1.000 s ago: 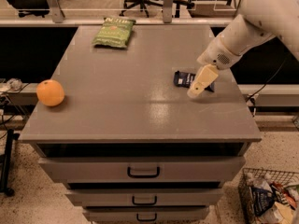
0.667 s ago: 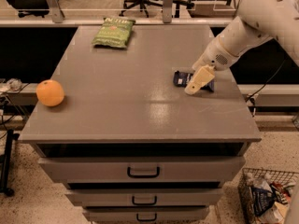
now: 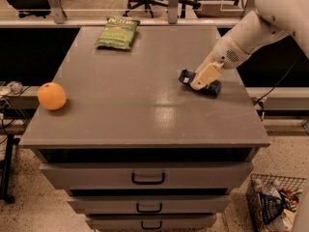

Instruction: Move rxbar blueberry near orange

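The rxbar blueberry (image 3: 213, 87), a small dark navy wrapper, is pinched between my gripper's fingers at the right side of the grey tabletop (image 3: 145, 105). My gripper (image 3: 203, 76), cream-coloured at the end of the white arm, reaches in from the upper right and sits right on top of the bar's middle, hiding that part. The bar's left end (image 3: 184, 76) sticks out from under it. The orange (image 3: 51, 95) rests near the table's left edge, far from the bar and the gripper.
A green chip bag (image 3: 117, 32) lies at the back left of the tabletop. The table is a drawer cabinet with handles (image 3: 147, 178) at the front. A wire basket (image 3: 275, 207) of items stands on the floor at lower right. Office chairs stand behind.
My gripper has shifted a little to the left and back over the bar. The bar has tilted in the closing fingers; the orange and the chip bag have stayed in place.
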Motion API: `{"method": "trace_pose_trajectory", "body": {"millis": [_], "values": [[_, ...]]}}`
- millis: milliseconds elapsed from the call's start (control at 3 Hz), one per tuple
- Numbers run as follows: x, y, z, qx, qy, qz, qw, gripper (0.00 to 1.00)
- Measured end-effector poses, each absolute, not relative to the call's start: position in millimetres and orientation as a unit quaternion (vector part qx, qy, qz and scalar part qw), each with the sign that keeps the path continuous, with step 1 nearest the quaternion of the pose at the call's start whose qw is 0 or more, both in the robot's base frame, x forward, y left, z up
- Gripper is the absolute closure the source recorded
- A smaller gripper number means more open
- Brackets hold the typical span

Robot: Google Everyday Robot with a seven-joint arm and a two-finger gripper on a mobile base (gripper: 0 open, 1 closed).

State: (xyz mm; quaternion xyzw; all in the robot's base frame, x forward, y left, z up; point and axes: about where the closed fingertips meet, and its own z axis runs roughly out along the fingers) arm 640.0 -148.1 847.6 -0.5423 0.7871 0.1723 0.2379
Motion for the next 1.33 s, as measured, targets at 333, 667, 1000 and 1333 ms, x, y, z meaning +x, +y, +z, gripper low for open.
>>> {"method": "trace_pose_trajectory", "body": {"millis": [333,667,1000,1333], "values": [[633.3,-142.9,864.8,-0.544,0.778,0.192,0.250,1.00],[634.3,-150.1,903.3,-0.554,0.767,0.169,0.275,1.00],[634.4,-150.0,903.2,-0.554,0.767,0.169,0.275,1.00],[637.3,-127.3,898.6,-0.567,0.752,0.187,0.279,1.00]]}}
